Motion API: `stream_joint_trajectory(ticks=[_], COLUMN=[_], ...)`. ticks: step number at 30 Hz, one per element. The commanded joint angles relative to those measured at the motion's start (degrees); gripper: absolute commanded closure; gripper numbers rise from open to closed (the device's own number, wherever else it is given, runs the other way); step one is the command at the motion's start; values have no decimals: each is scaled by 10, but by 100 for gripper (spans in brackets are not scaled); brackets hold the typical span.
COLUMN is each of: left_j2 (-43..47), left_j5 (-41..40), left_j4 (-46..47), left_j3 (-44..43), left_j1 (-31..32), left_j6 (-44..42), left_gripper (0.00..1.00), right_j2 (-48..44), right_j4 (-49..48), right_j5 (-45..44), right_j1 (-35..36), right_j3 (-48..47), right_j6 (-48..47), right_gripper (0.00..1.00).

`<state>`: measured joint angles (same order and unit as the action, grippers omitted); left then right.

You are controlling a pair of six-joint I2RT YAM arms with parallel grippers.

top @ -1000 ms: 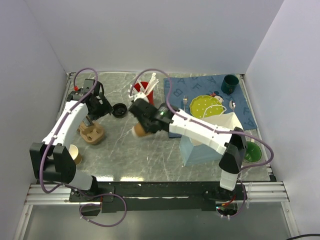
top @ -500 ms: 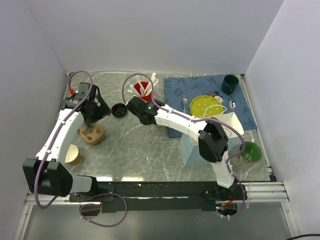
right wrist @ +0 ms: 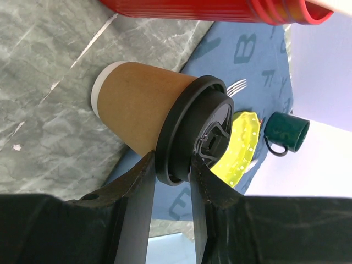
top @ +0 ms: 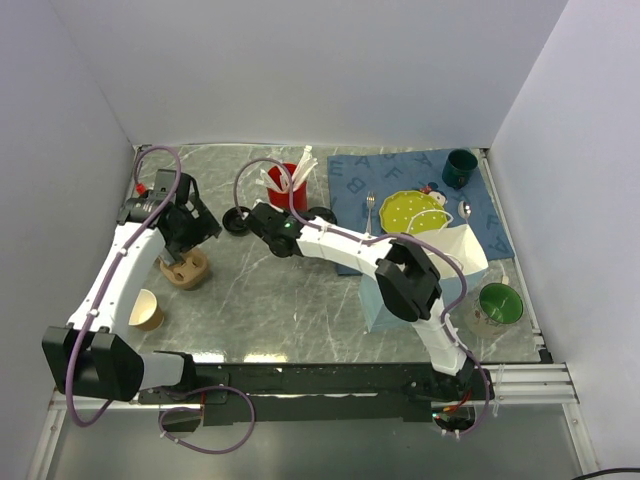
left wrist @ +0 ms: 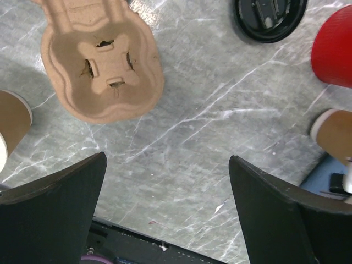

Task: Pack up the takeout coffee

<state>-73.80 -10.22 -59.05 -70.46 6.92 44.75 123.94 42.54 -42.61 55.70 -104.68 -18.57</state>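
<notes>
Stretching over the bench (top: 260, 300), the right gripper (right wrist: 171, 171) has carried its load from mid-bench toward the far edge. The left gripper (left wrist: 165, 192) stays spread wide above the pulp carrier (left wrist: 102, 60). Clenched at its lid rim, the takeout coffee (right wrist: 140, 107) is now beside the red cup (top: 285, 192).

Takeout coffee (left wrist: 336, 135) partly beyond left wrist view's edge

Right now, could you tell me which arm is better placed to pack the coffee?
The right: the right jaws are shut on the coffee; the left jaws are open and empty.
</notes>
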Motion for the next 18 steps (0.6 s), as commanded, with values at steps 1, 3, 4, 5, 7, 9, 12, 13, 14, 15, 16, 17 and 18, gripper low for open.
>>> stream_joint_trajectory(ticks=[1,3,4,5,7,9,12,13,14,15,16,17,18], left_j2=[23,21,21,23,27,30,32,33,34,34,34,33,33], left_j5=[13,13,10,1,-5,-4,0,0,0,0,1,3,5], left_j4=[-8,-7,-10,-10,-10,-6,-1,1,0,0,0,0,4], left_j3=[-26,-28,-29,-28,-28,-21,-18,-20,-22,-25,-28,-33,-34], left_j1=[-2,-2,-2,-2,-2,-2,-2,-2,-2,-2,-2,-1,-1], left_j6=[9,6,5,4,2,1,-1,-2,-3,-5,-8,-10,-12], left_gripper=[1,1,1,1,0,1,1,1,1,1,1,1,1], right_j2=[15,15,15,14,10,1,-19,-22,-31,-36,-42,-55,-63], right_j4=[-15,-12,-5,-1,20,39,60,83,95,103,124,135,150], right_j5=[-10,-5,4,8,16,30,47,52,60,63,67,77,82], right_j1=[12,19,22,25,28,30,27,27,27,27,27,26,26], right_j3=[-17,-18,-21,-24,-39,-56,-84,-95,-117,-126,-135,-154,-166], right_j6=[8,19,27,44,56,75,100,108,124,129,136,157,168], right_gripper=[65,54,50,46,41,38,38,38,38,38,39,39,39])
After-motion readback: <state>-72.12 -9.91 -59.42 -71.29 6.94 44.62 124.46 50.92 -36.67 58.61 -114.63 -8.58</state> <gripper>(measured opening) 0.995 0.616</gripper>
